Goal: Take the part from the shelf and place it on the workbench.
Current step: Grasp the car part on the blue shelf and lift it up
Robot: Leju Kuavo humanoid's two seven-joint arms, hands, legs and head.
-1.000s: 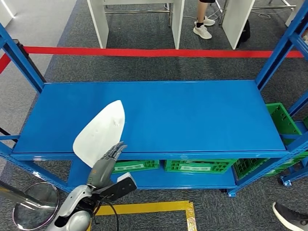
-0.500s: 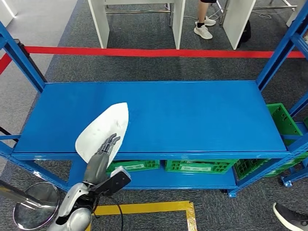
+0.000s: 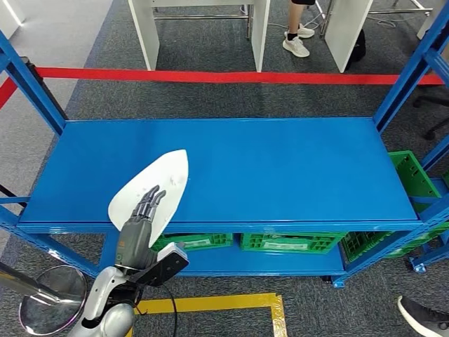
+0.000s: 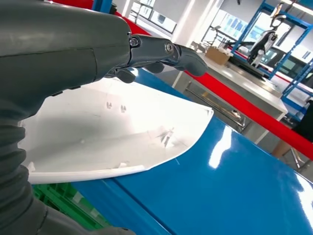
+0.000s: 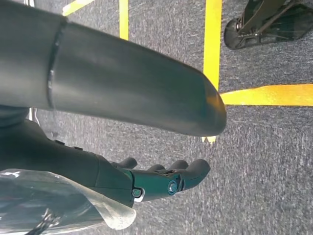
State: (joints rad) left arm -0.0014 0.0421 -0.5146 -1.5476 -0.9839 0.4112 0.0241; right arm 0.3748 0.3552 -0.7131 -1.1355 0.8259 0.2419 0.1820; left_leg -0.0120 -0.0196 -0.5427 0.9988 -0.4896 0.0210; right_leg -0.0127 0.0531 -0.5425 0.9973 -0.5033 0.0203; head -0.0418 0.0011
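Your part (image 3: 149, 191) — a thin white curved shell — lies at the shelf (image 3: 297, 168) front edge, its wide end overhanging. Your left hand (image 3: 139, 228) reaches over that end, fingers spread above it, gripping nothing yet. Your right hand (image 5: 158, 181) hangs loose and empty. Expect it light, stiff, slick — clamp the overhanging rim from both faces.

Bright, even lighting; glare streaks the shelf (image 4: 236, 186); the close robot hand (image 5: 147, 183) perhaps blurred.

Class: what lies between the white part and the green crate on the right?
Only bare blue shelf separates the part from the crate, seen in the head view.
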